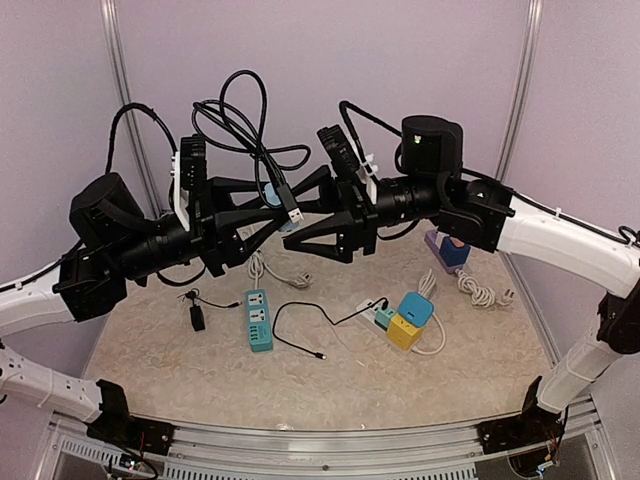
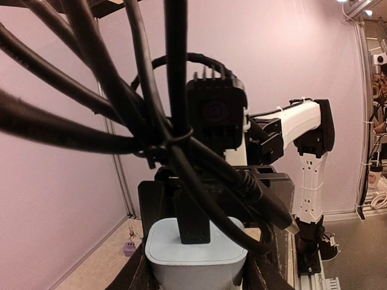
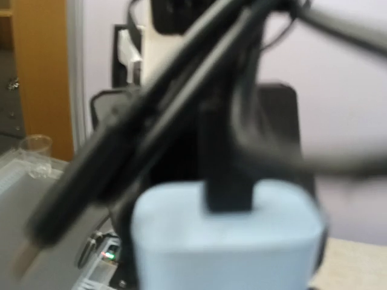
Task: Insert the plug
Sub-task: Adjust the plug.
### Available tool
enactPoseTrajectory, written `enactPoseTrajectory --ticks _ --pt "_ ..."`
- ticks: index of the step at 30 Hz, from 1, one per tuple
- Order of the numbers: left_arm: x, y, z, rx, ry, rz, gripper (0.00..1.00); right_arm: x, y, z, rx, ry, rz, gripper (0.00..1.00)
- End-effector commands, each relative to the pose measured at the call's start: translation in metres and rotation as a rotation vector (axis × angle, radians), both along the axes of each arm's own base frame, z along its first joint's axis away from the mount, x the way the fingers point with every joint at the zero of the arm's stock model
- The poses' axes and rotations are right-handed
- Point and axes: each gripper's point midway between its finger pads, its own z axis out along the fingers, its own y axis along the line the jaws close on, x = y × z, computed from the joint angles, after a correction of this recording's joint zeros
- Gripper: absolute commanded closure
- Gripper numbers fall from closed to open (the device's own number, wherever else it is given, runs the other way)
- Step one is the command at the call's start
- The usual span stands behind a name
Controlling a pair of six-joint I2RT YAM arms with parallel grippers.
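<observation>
A light blue charger block [image 1: 272,194] is held high above the table, pinched by my left gripper [image 1: 268,206], which is shut on it. In the left wrist view the block [image 2: 196,261] sits between the fingers with a black plug [image 2: 195,220] seated in its top face. The black cable loops upward, and its free USB end [image 1: 295,214] hangs beside the block. My right gripper [image 1: 293,216] faces the left one, with its jaws apart around the block and the free end. The right wrist view is blurred and shows the block [image 3: 227,241] with the plug [image 3: 228,187].
On the table lie a teal power strip [image 1: 258,320], a small black adapter [image 1: 197,318], a thin black cable [image 1: 300,335], yellow and blue cube sockets [image 1: 410,320], a blue and purple adapter [image 1: 448,250] and a coiled white cord [image 1: 480,290].
</observation>
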Motion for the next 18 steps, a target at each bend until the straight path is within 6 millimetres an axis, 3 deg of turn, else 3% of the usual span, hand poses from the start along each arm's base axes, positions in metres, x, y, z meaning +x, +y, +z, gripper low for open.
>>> enactPoseTrajectory --ticks 1,6,11,15,18 --pt "0.023 0.022 0.001 -0.025 0.008 0.143 1.0 0.018 0.004 -0.022 -0.065 0.015 -0.106 0.21" --pt "0.054 0.049 -0.025 -0.032 0.067 0.251 1.0 0.042 -0.001 -0.041 -0.11 0.038 -0.211 0.09" --pt "0.121 0.09 -0.078 0.001 0.159 0.492 1.0 0.065 -0.007 -0.075 -0.168 0.073 -0.323 0.05" --pt "0.161 0.107 -0.122 0.028 0.226 0.608 1.0 0.105 -0.008 -0.102 -0.193 0.185 -0.54 0.07" --pt "0.172 0.12 -0.133 0.007 0.252 0.665 1.0 0.142 -0.009 -0.132 -0.204 0.348 -0.798 0.19"
